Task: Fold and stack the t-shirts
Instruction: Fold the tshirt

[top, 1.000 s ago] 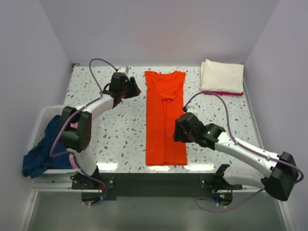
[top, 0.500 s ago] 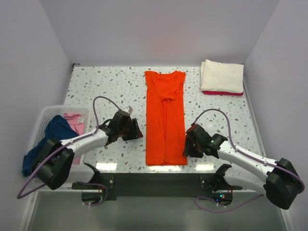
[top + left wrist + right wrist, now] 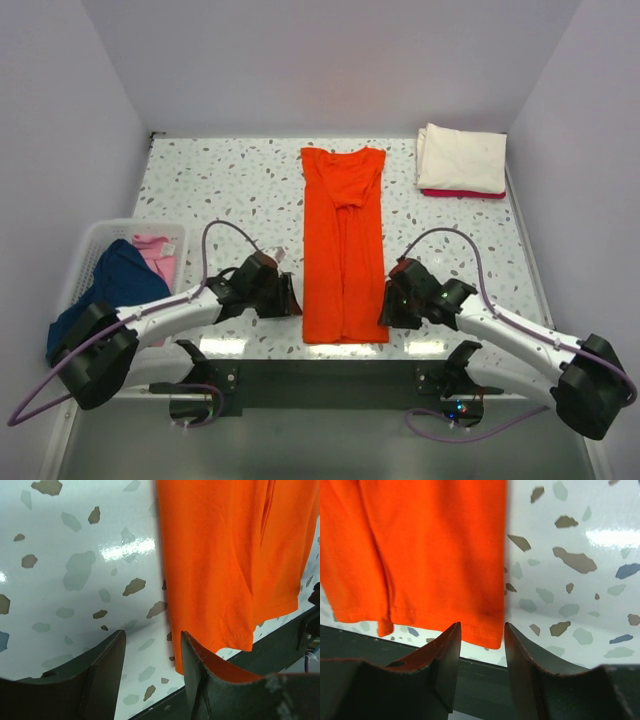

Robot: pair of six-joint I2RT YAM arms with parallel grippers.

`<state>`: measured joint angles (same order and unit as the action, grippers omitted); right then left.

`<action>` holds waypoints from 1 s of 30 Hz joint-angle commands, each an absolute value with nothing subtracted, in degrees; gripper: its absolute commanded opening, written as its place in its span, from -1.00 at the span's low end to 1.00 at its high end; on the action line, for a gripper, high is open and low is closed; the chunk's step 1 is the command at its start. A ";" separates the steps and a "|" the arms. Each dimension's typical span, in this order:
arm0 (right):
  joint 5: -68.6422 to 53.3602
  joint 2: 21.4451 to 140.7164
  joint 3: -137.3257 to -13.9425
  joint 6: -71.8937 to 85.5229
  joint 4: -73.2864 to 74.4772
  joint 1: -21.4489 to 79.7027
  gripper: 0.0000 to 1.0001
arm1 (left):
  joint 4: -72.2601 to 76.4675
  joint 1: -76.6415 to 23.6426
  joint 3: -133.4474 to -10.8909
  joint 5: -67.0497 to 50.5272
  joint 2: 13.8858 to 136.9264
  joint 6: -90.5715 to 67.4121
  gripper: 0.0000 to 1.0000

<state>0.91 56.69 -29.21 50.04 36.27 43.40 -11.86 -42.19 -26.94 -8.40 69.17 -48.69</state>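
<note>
The orange t-shirt [image 3: 343, 250] lies flat as a long narrow strip down the middle of the table, collar at the far end. My left gripper [image 3: 290, 297] is low at its near-left hem corner. In the left wrist view the gripper [image 3: 152, 637] stands open, and the shirt's left edge [image 3: 172, 630] runs just inside its right finger. My right gripper [image 3: 388, 305] is at the near-right hem corner. In the right wrist view it [image 3: 481, 627] is open, and the hem corner [image 3: 487, 635] lies between the fingertips, unpinched.
A folded cream-white t-shirt [image 3: 460, 158] lies on a folded red one [image 3: 462, 193] at the back right corner. A white slatted basket [image 3: 95, 238] at the left holds a navy blue shirt [image 3: 100, 290] and a pink one [image 3: 155, 255]. The table's dark front edge [image 3: 340, 355] is just below the hem.
The left arm swung from the far end beside the collar to the shirt's near-left corner. The right gripper came toward the front edge to the near-right corner. Both jaws narrowed a little.
</note>
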 commanded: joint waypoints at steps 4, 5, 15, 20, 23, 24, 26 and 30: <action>5.79 58.97 -34.80 48.34 38.93 47.19 -0.16 | -11.16 -44.73 -26.10 -10.55 68.02 -50.10 0.04; 7.98 59.50 -35.24 48.69 39.20 49.55 -0.16 | -11.08 -45.69 -26.10 -10.55 68.55 -50.01 0.04; 13.01 64.69 -36.39 51.06 39.65 56.07 -0.21 | -8.53 -49.57 -26.37 -12.74 72.59 -50.80 0.05; 12.04 66.00 -35.42 51.33 37.62 56.42 -0.24 | -7.65 -51.32 -26.28 -12.66 74.88 -51.59 0.04; 11.69 66.09 -34.89 51.68 36.74 56.95 -0.27 | -7.38 -52.12 -26.11 -12.31 75.76 -52.21 -0.01; 11.60 66.44 -34.89 51.59 36.48 57.13 -0.27 | -7.30 -52.21 -26.19 -12.22 75.94 -52.38 -0.03; 11.43 66.88 -34.81 51.77 36.21 57.65 -0.29 | -7.12 -52.29 -26.10 -12.30 76.46 -52.47 -0.11; 10.46 68.64 -34.10 51.94 35.07 58.18 -0.31 | -7.03 -52.38 -26.10 -12.30 76.90 -52.47 -0.26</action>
<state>10.66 67.66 -35.05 50.59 37.39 57.56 -4.80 -51.86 -26.70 -13.30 75.24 -52.38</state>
